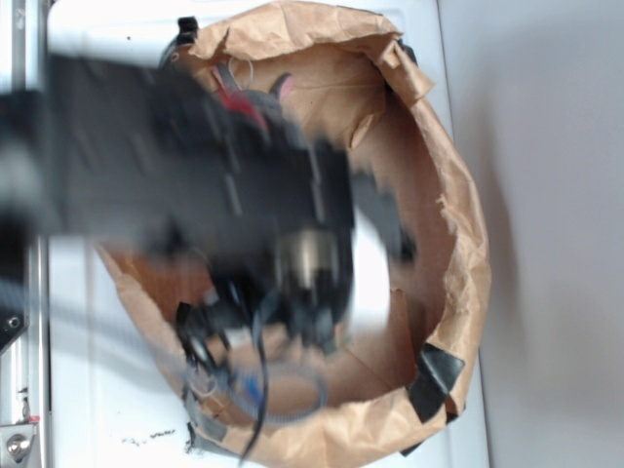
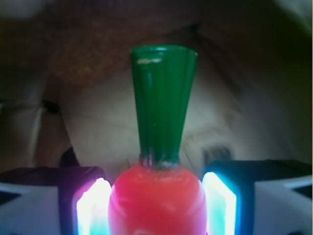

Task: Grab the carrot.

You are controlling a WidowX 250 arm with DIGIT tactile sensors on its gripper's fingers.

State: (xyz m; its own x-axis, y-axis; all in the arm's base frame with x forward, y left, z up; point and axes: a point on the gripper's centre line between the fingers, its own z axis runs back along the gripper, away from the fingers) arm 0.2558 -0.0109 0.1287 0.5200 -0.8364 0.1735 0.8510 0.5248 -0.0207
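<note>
Exterior view: one black robot arm (image 1: 195,185), motion-blurred, reaches across one crumpled brown paper bag (image 1: 458,224) that lies opened into a ring-shaped wall on a white surface (image 1: 107,429). Patches of black tape (image 1: 434,380) show on the bag's rim, at the top left, top right and lower right. The bag's brown floor is partly visible beyond the arm; the arm covers most of what lies inside. The gripper and the carrot cannot be made out here; blur and cables (image 1: 244,390) mask that area.

Wrist view: one gripper (image 2: 156,203) with two fingers (image 2: 90,205), each pad glowing white-cyan, the left one tinged pink. One glossy orange-red plastic toy carrot (image 2: 156,196) sits between the pads, its shoulders touching or nearly touching both; the jaws stand narrowed around it. Its dark-green flared stem (image 2: 163,103) points away from the hand, upward in frame. The carrot's tapered body is cut off by the lower edge. Beyond the stem, brown paper, dim and out of focus.
</note>
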